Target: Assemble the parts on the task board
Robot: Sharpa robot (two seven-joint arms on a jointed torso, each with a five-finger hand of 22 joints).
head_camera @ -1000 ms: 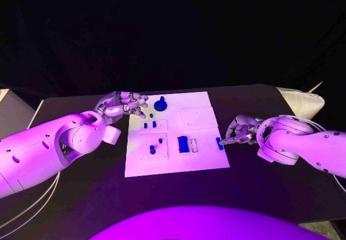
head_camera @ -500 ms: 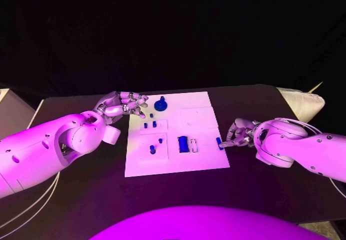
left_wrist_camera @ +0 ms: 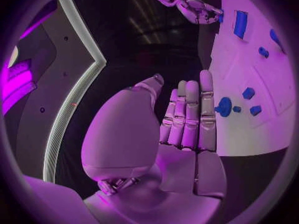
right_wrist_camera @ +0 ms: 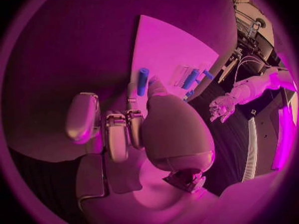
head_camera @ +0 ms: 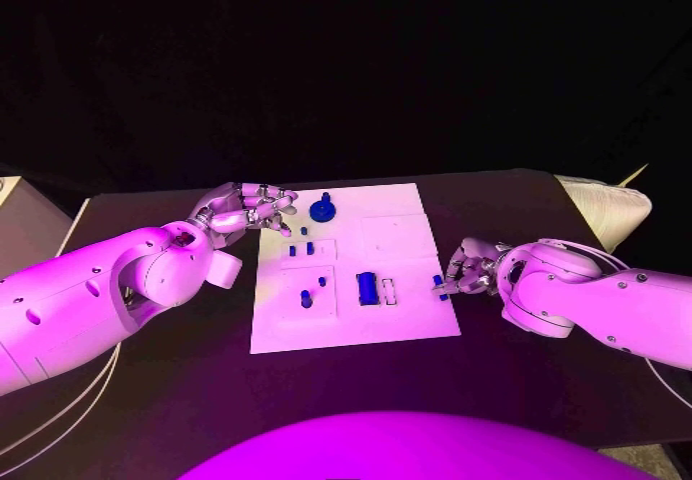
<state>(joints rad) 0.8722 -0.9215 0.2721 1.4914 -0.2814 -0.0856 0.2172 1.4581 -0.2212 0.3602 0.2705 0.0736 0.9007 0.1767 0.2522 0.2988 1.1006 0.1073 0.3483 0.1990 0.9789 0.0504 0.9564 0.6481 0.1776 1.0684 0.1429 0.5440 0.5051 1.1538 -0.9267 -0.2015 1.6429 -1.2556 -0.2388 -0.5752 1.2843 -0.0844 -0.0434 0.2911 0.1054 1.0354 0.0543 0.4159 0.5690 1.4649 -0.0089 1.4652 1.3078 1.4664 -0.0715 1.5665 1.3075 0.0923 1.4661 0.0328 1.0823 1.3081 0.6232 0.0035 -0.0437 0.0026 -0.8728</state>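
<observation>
The task board (head_camera: 353,270) lies in the middle of the black worktop (head_camera: 173,380), small blue parts (head_camera: 366,288) scattered on it. At its right edge the right hand (head_camera: 469,268) reaches for a short blue peg (right_wrist_camera: 142,81). At the board's far left corner hovers the left hand (head_camera: 245,210), its fingers (left_wrist_camera: 190,114) straight, pressed together, holding nothing.

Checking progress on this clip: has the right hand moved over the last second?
Yes. The right hand has crept toward the task board, closing on the small blue part at the board's right edge, which lies where it did.
</observation>
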